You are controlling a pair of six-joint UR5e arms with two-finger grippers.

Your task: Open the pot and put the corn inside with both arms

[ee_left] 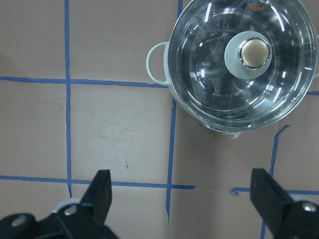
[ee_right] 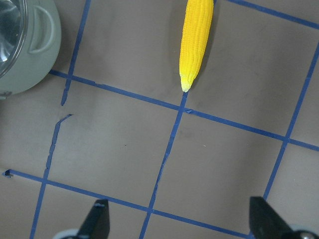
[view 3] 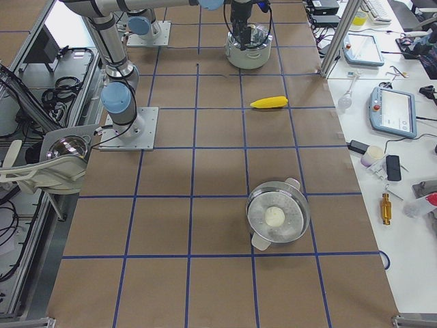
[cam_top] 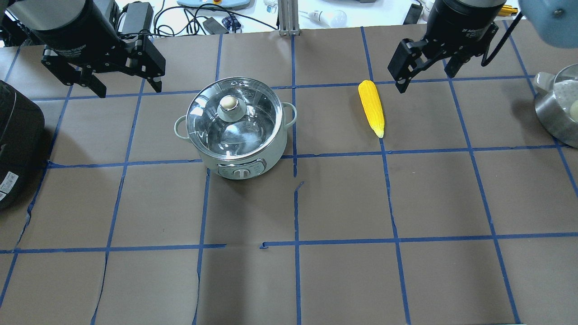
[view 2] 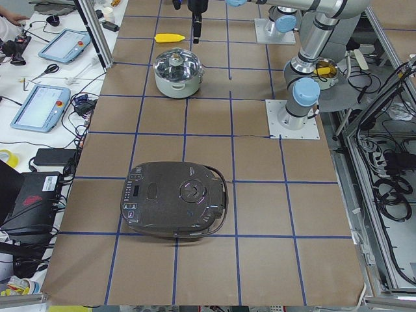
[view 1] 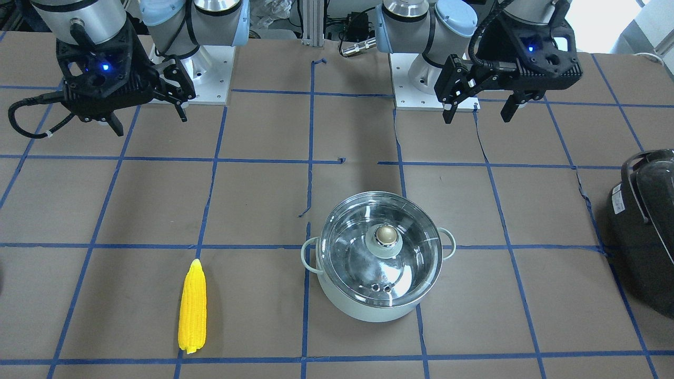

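Observation:
The pale mint pot (cam_top: 239, 164) stands closed under its clear glass lid (cam_top: 244, 131) with a metallic knob (view 1: 386, 235). It also shows as the pot (ee_left: 199, 107) in the left wrist view. The yellow corn (cam_top: 371, 107) lies flat on the table to the pot's right, pointed tip toward the robot; corn (view 1: 192, 308), corn (ee_right: 197, 40). My left gripper (cam_top: 128, 90) hangs open and empty, up and left of the pot; left gripper (view 1: 478, 113). My right gripper (cam_top: 424, 79) hangs open and empty just right of the corn's blunt end; right gripper (view 1: 150, 125).
A large black appliance (cam_top: 16, 140) sits at the table's left edge, close to the left arm. A steel pan stands at the right edge. Blue tape lines grid the brown table (cam_top: 343, 203). Cables and tablets lie beyond the far edge.

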